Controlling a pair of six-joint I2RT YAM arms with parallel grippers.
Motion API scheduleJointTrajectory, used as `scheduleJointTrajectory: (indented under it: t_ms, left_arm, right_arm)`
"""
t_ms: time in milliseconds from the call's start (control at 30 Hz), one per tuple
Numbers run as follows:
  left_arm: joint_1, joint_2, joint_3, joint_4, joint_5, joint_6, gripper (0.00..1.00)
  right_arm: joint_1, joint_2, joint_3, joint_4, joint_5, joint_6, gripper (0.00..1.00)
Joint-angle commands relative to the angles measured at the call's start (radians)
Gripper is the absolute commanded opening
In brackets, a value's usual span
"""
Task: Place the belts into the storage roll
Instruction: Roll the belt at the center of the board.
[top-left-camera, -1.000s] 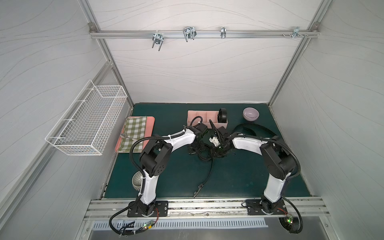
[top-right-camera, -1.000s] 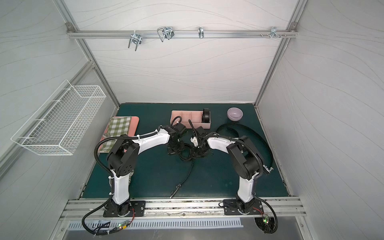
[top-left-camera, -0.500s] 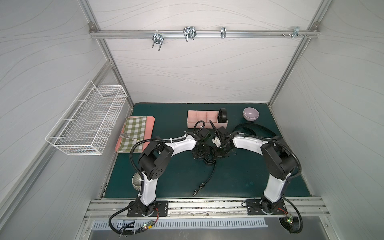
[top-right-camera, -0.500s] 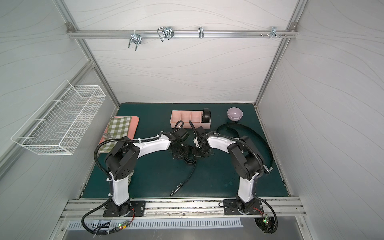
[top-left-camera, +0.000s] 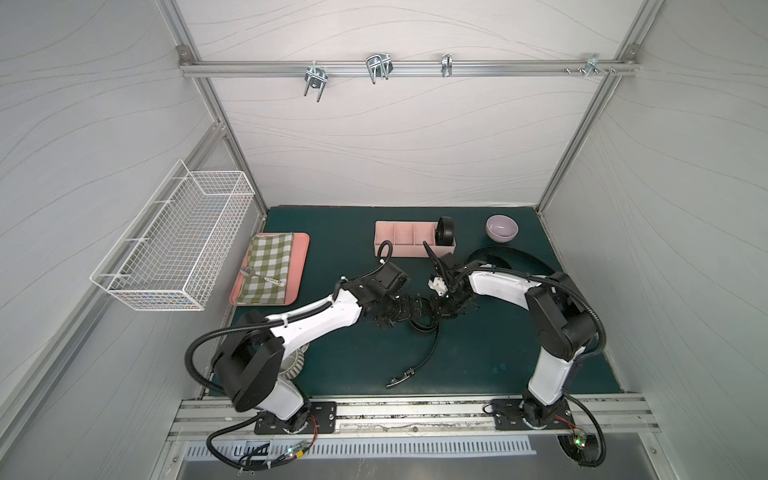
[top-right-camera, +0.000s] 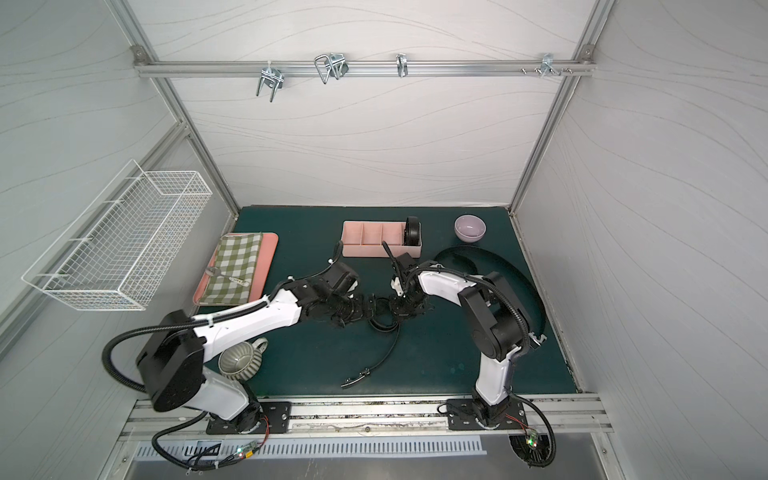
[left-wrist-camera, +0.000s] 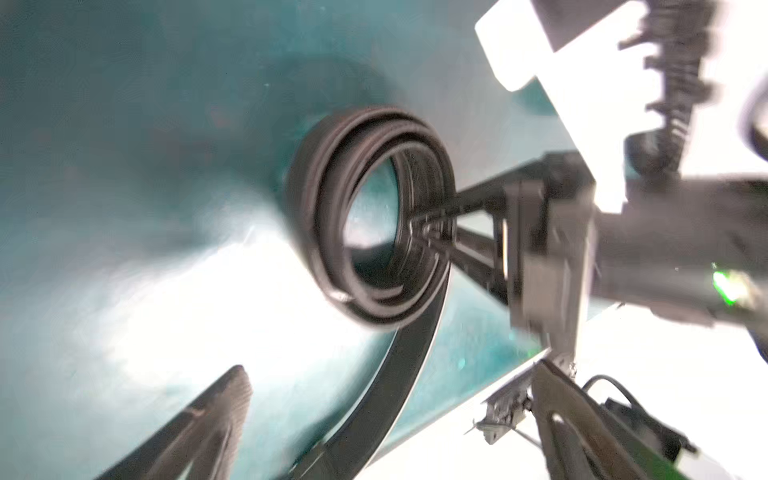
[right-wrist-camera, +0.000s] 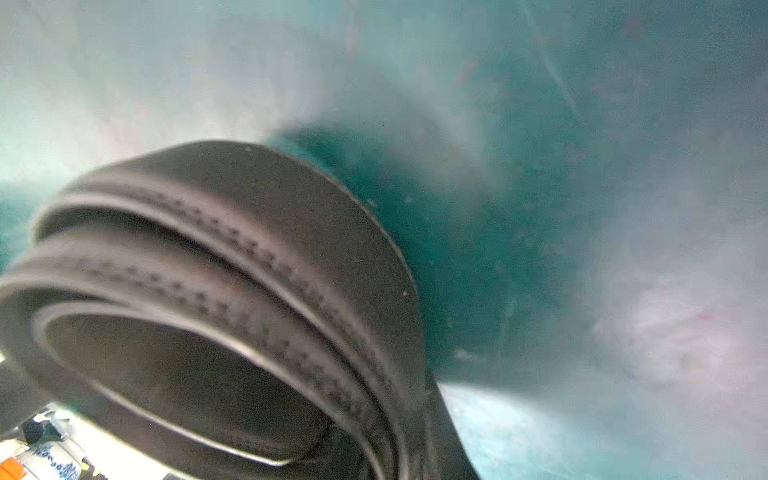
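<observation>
Left wrist view: right gripper (left-wrist-camera: 431, 232) pinches a coiled black belt (left-wrist-camera: 332, 216) by its edge; left gripper (left-wrist-camera: 390, 370) gapes wide, bare green mat (left-wrist-camera: 124, 104) around.

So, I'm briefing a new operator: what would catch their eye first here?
The left arm and right arm meet mid-table, where the right gripper pinches a half-coiled belt whose tail trails forward. Behind them, a coiled belt stands in the end compartment of the pink storage roll.
</observation>
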Motion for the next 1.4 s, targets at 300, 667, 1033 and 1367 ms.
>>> scheduleJointTrajectory:
  t_ms: [300, 667, 1033, 1367]
  left_arm:
    - [-0.402, 0.06, 0.016, -0.105, -0.436, 0.288, 0.99]
    - [-0.429, 0.28, 0.091, -0.095, -0.598, 0.414, 0.99]
    - [-0.231, 0.291, 0.072, -0.062, -0.612, 0.451, 0.99]
    - [-0.174, 0.282, 0.127, -0.125, -0.68, 0.491, 0.99]
  right_arm:
    - [-0.055, 0.025, 0.081, -0.149, 0.005, -0.092, 0.0]
    - [-0.054, 0.028, 0.095, -0.248, -0.009, -0.135, 0.0]
    - [0.016, 0.012, 0.056, -0.319, 0.141, -0.195, 0.0]
    - [0.028, 0.013, 0.032, -0.292, 0.113, -0.188, 0.0]
